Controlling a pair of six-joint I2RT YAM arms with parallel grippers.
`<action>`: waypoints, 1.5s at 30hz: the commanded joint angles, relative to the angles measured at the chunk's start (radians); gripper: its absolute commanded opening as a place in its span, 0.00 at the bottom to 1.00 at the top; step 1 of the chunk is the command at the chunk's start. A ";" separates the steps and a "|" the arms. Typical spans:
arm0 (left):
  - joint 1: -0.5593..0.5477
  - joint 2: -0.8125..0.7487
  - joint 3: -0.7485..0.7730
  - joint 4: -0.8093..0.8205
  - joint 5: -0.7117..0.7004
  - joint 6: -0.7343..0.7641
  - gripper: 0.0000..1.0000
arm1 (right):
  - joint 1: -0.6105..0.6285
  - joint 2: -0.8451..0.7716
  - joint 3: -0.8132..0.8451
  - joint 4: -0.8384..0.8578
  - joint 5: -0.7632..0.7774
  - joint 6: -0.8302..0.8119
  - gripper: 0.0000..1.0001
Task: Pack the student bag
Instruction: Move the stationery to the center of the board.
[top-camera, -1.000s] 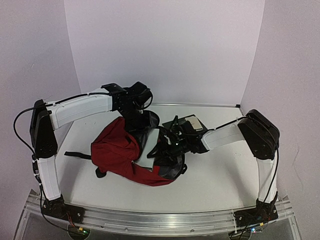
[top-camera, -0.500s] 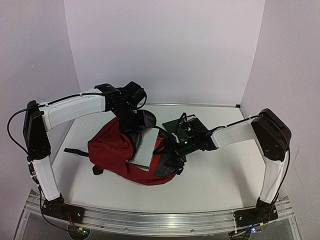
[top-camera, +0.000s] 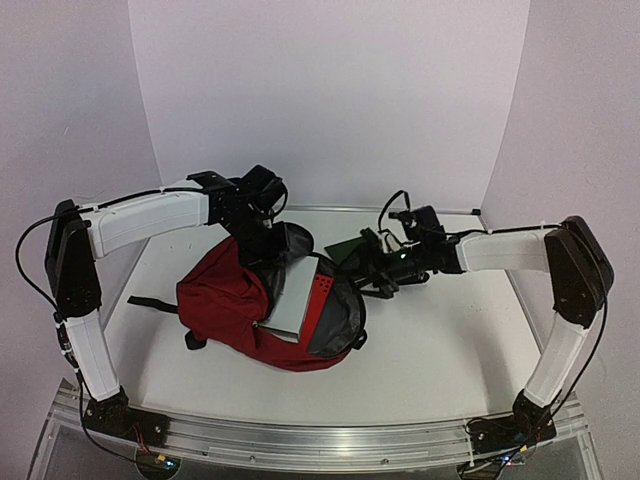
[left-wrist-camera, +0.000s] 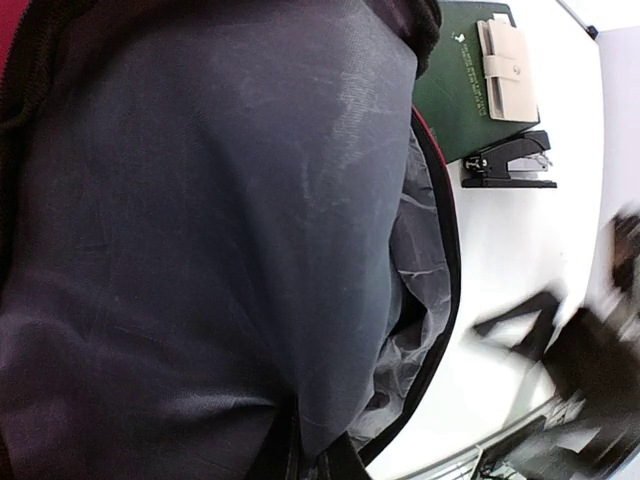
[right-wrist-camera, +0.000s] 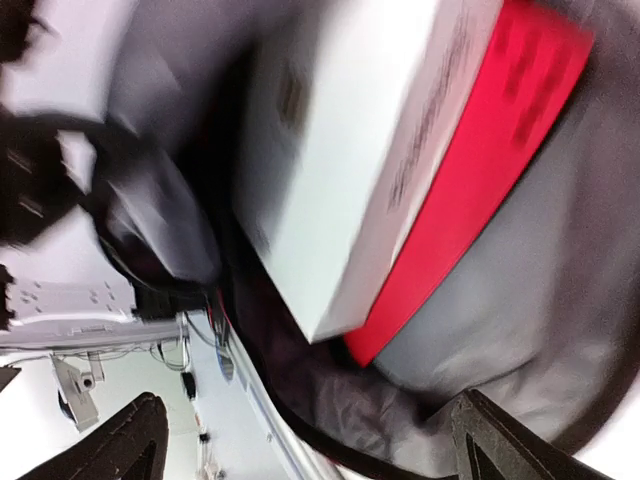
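the backpack (top-camera: 225, 300) lies on its side near the middle of the white surface (top-camera: 430, 350), a little left of centre, with its dark red body toward the left and its open mouth turned right. a black strap (top-camera: 150, 307) trails from it across the surface on the left. the mouth gapes and shows grey lining (top-camera: 345, 322). a white book (top-camera: 288, 305) sits partly inside with its end sticking out. a flat red folder (top-camera: 322, 292) lies against the book's right side, also in the mouth. the right wrist view shows the book pressed flat against the folder, both blurred, with lining around them.

the left arm (top-camera: 150, 218) reaches in from the left over the far side of the backpack. the left jaws are together, pinched on the fabric at the upper rim of the opening. the left wrist view is almost filled by the lining hanging from them.

the right arm (top-camera: 495, 250) stretches across from the right. the right jaws stand wide apart and hold nothing, just beside the far right edge of the mouth and not touching the book or folder.

farther back, a green notebook (left-wrist-camera: 455, 95) lies flat on the surface just beyond the backpack, with a small beige wallet (left-wrist-camera: 508, 65) on top of it and a black stapler (left-wrist-camera: 510, 162) just beside its edge.
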 joint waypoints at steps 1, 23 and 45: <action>0.008 0.016 0.001 0.012 0.083 0.087 0.10 | -0.174 -0.047 0.141 -0.198 -0.001 -0.191 0.98; 0.018 -0.063 0.042 0.004 0.298 0.379 0.79 | -0.461 0.401 0.790 -0.764 0.189 -0.726 0.98; 0.042 0.568 0.799 0.002 0.060 0.400 0.96 | -0.467 0.532 0.665 -0.699 0.202 -0.771 0.83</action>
